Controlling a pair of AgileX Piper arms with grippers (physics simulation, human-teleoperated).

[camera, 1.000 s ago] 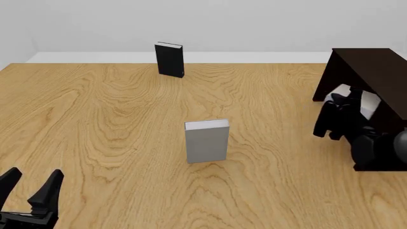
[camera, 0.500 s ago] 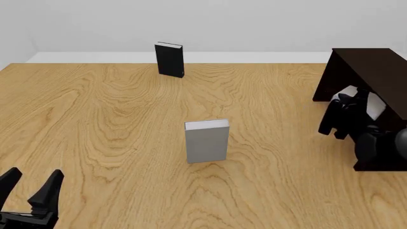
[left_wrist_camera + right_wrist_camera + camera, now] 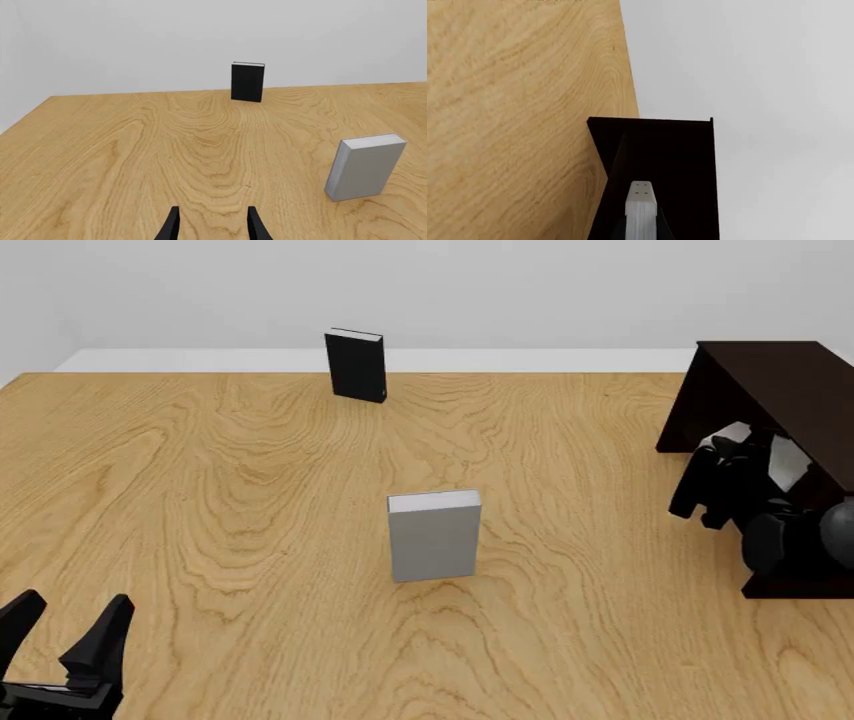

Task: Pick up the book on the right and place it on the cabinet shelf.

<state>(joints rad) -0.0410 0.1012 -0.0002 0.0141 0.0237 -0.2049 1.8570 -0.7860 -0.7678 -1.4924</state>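
Overall, the wooden table (image 3: 240,540) carries every item noted below. Largest is the cabinet (image 3: 781,380), very dark brown and boxy, standing at the table's right edge with its open side facing the table's middle. The right arm reaches into that opening. Its gripper (image 3: 754,455) is closed on the book (image 3: 787,462), a light-grey hardcover with white page edges, held inside the cabinet between the dark panels; in the right wrist view the book's (image 3: 641,212) pale edge sits between the fingers with the cabinet's (image 3: 680,150) dark interior all round it. Whether the book is touching the shelf cannot be told from either view.

Next in size, the twin grey book (image 3: 434,536) stands upright near the table's centre, well apart from the cabinet. The black book (image 3: 356,365) stands upright at the table's far edge, left of centre.

The left gripper (image 3: 67,632) sits low at the table's near left corner, fingers (image 3: 172,225) spread apart and holding nothing, well apart from both standing books.
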